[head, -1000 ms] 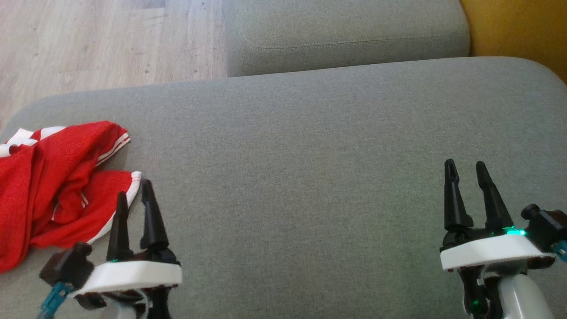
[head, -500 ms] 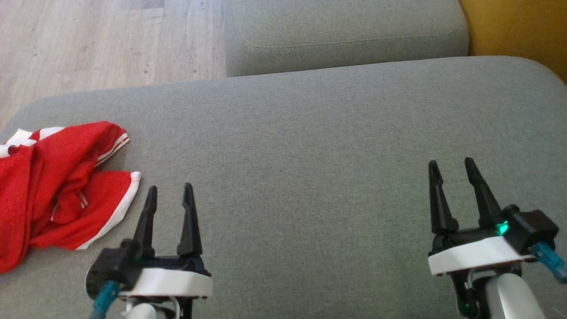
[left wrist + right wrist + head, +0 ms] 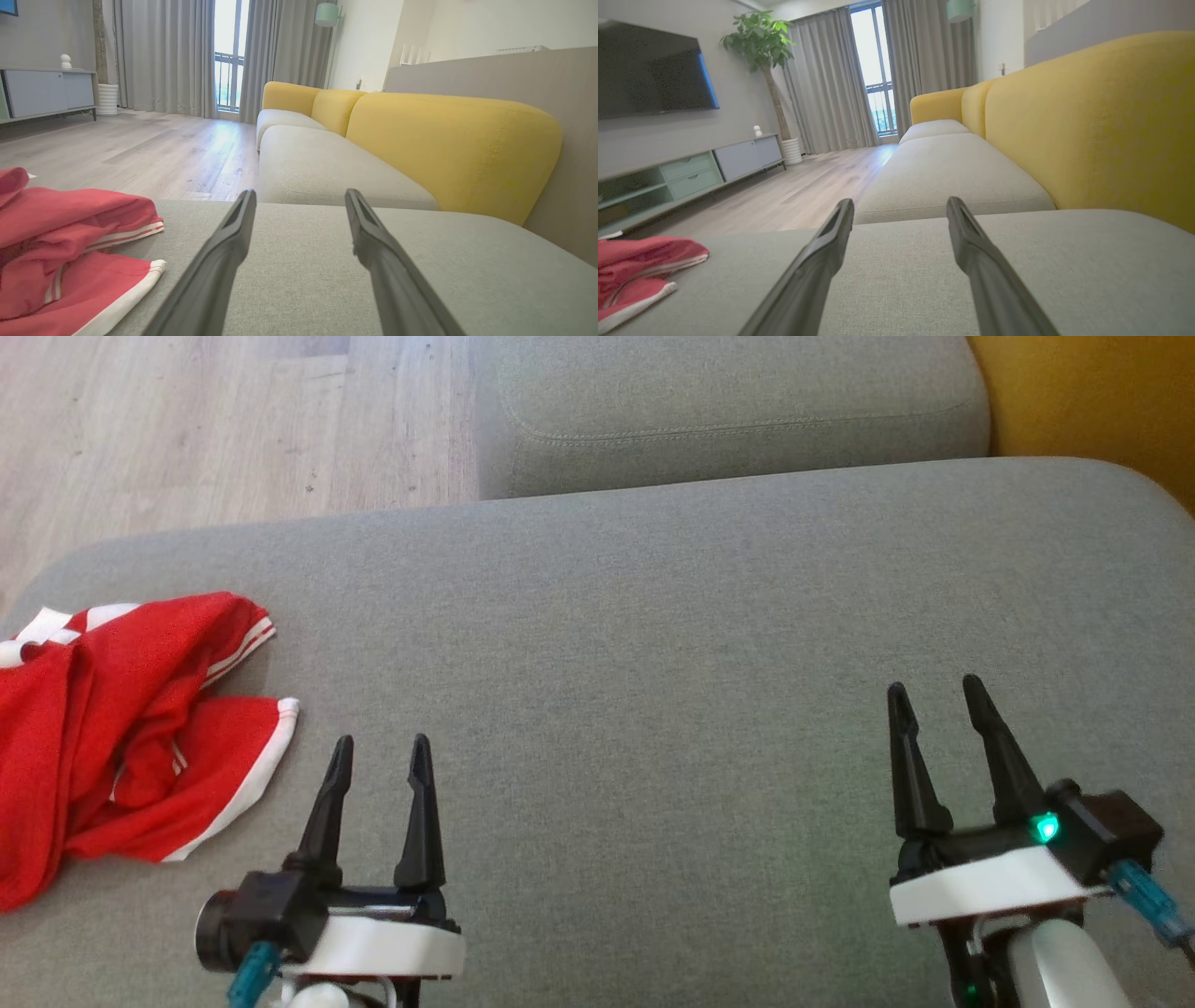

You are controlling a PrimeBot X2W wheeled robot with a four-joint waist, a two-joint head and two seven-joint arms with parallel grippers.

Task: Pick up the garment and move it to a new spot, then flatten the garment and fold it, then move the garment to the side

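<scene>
The garment (image 3: 112, 728) is a red piece with white trim, lying crumpled at the left end of the grey sofa seat (image 3: 653, 644). It also lies at the lower left of the left wrist view (image 3: 70, 252) and the right wrist view (image 3: 640, 266). My left gripper (image 3: 381, 751) hovers open just right of the garment, apart from it, nothing between its fingers (image 3: 224, 252). Far to the right, my right gripper (image 3: 934, 695) is open and empty over bare cushion.
A second grey seat cushion (image 3: 728, 411) lies beyond the near one, with yellow backrests (image 3: 448, 144) along the right. Wooden floor (image 3: 215, 420) runs past the sofa's left edge. A TV unit (image 3: 691, 172) stands across the room.
My left gripper has drawn back rightward from the garment's hem and turned level. The right gripper has shifted slightly left. The garment lies as before.
</scene>
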